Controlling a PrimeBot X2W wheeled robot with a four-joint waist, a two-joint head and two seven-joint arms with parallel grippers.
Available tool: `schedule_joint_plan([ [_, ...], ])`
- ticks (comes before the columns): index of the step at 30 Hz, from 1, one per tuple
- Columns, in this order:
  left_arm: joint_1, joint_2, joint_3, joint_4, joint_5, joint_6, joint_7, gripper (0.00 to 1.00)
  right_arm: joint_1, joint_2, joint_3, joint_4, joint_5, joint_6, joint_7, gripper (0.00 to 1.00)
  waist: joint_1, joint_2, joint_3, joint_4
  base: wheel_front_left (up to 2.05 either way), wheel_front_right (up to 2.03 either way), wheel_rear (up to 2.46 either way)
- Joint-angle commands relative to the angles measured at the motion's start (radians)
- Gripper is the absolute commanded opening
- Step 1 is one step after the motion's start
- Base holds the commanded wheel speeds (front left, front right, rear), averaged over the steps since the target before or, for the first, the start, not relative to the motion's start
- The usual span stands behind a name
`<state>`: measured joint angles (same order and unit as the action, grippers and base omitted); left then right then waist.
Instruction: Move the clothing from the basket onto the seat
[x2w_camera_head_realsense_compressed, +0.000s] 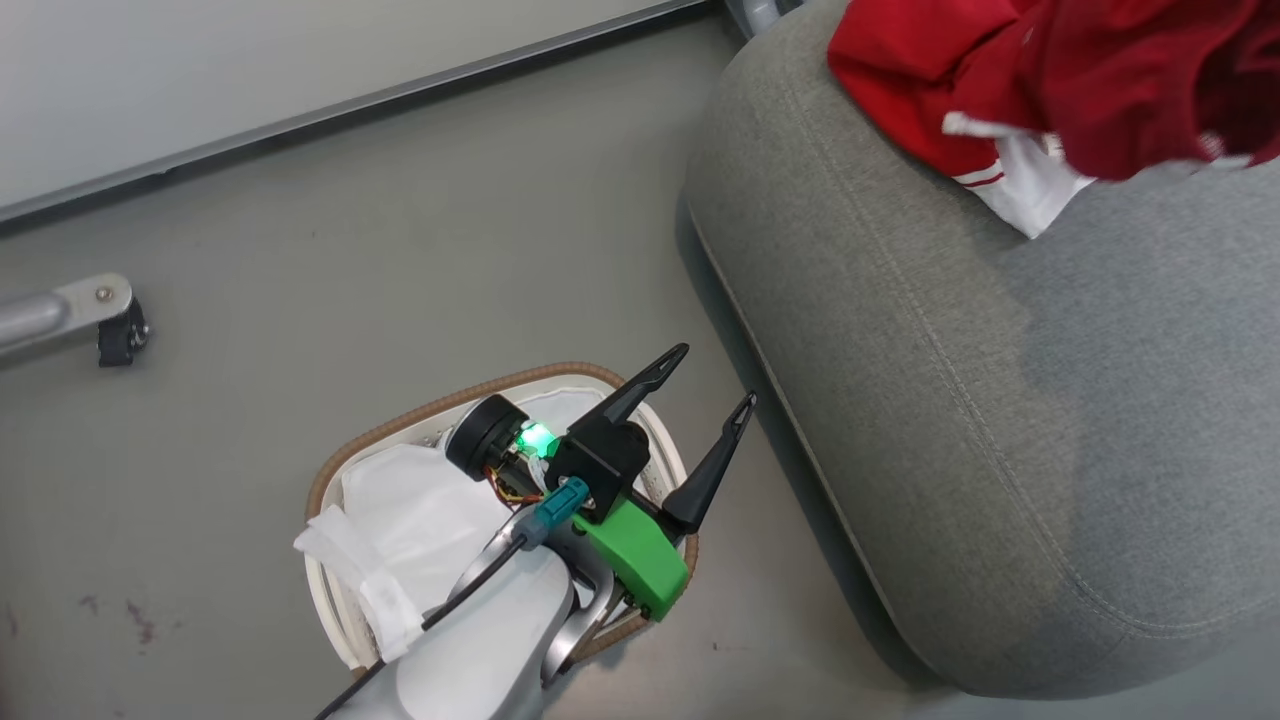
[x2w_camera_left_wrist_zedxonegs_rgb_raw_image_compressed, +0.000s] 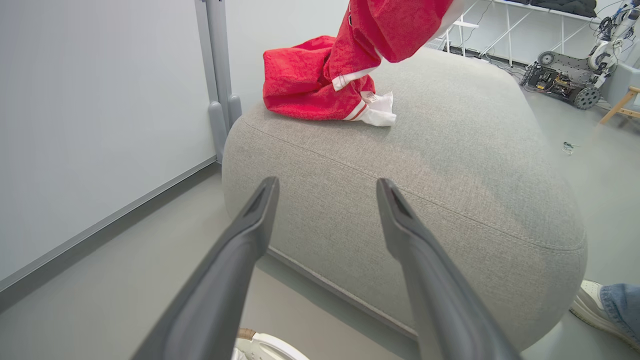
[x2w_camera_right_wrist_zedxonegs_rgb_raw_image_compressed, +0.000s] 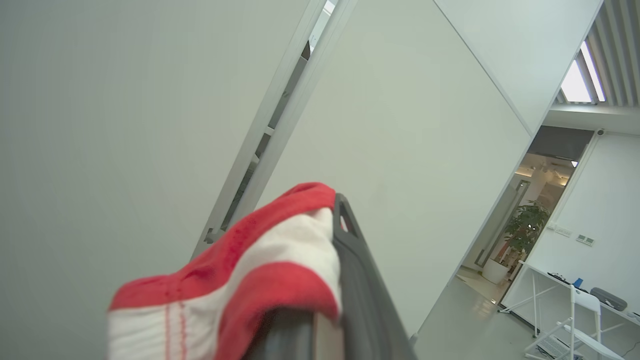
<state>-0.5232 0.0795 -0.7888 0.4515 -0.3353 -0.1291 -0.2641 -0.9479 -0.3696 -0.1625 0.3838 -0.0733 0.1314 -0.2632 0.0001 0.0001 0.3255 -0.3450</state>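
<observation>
Head view: my left gripper (x2w_camera_head_realsense_compressed: 714, 375), fingers apart and empty, over the basket (x2w_camera_head_realsense_compressed: 470, 389); right gripper (x2w_camera_right_wrist_zedxonegs_rgb_raw_image_compressed: 325, 220) clamped on the clothing (x2w_camera_right_wrist_zedxonegs_rgb_raw_image_compressed: 280, 250).

The seat (x2w_camera_head_realsense_compressed: 1000, 400) has most of its top bare and open; red clothing (x2w_camera_head_realsense_compressed: 1050, 80) heaps and hangs over its far corner. The floor (x2w_camera_head_realsense_compressed: 640, 250) along its edge is free up to the basket (x2w_camera_head_realsense_compressed: 470, 393), where the left gripper (x2w_camera_head_realsense_compressed: 716, 374) hovers with fingers spread. A person's shoe (x2w_camera_left_wrist_zedxonegs_rgb_raw_image_compressed: 590, 305) stands at its side
</observation>
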Motion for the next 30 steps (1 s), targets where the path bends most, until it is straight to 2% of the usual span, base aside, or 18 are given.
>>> schedule_joint_plan([
  [1, -0.019, 0.009, 0.007, -0.007, 0.013, -0.003, 0.000, 1.00, -0.044, -0.023, -0.017, 0.012, 0.005, -0.001, 0.003, 0.00, -0.0001, -0.0001, 0.065, 0.059, 0.00, 0.00, 0.00],
  [5, -0.036, 0.016, 0.014, -0.021, 0.034, -0.003, 0.000, 1.00, -0.131, -0.102, -0.052, 0.053, 0.016, -0.001, 0.023, 0.00, -0.0001, -0.0001, 0.131, 0.091, 0.00, 0.00, 0.00],
  [10, -0.066, 0.027, 0.025, -0.040, 0.062, -0.003, 0.000, 1.00, -0.168, -0.143, -0.039, 0.160, 0.007, -0.001, 0.024, 0.00, -0.0001, -0.0001, 0.219, 0.117, 0.00, 0.00, 0.00],
  [13, -0.082, 0.033, 0.030, -0.050, 0.073, -0.003, 0.000, 1.00, -0.160, -0.141, -0.056, 0.228, -0.009, -0.001, 0.014, 0.00, -0.0001, -0.0001, 0.263, 0.128, 0.00, 0.00, 0.00],
  [20, -0.098, 0.052, 0.037, -0.059, 0.091, -0.003, 0.000, 1.00, -0.107, -0.092, -0.123, 0.372, -0.059, -0.001, -0.001, 0.00, -0.0001, -0.0001, 0.338, 0.134, 0.00, 0.00, 0.00],
  [28, -0.105, 0.059, 0.032, -0.058, 0.101, -0.003, 0.000, 1.00, -0.038, -0.032, -0.162, 0.407, -0.088, -0.001, -0.003, 0.00, -0.0001, -0.0001, 0.350, 0.113, 0.00, 0.00, 0.00],
  [29, -0.106, 0.059, 0.030, -0.056, 0.100, -0.003, 0.000, 1.00, -0.030, -0.028, -0.163, 0.402, -0.092, -0.001, -0.003, 0.07, -0.0001, -0.0001, 0.347, 0.110, 0.00, 0.00, 0.00],
  [30, -0.105, 0.058, 0.028, -0.053, 0.098, -0.003, 0.000, 1.00, -0.019, -0.018, -0.159, 0.402, -0.090, -0.001, -0.003, 0.27, -0.0001, -0.0001, 0.342, 0.106, 0.00, 0.00, 0.00],
])
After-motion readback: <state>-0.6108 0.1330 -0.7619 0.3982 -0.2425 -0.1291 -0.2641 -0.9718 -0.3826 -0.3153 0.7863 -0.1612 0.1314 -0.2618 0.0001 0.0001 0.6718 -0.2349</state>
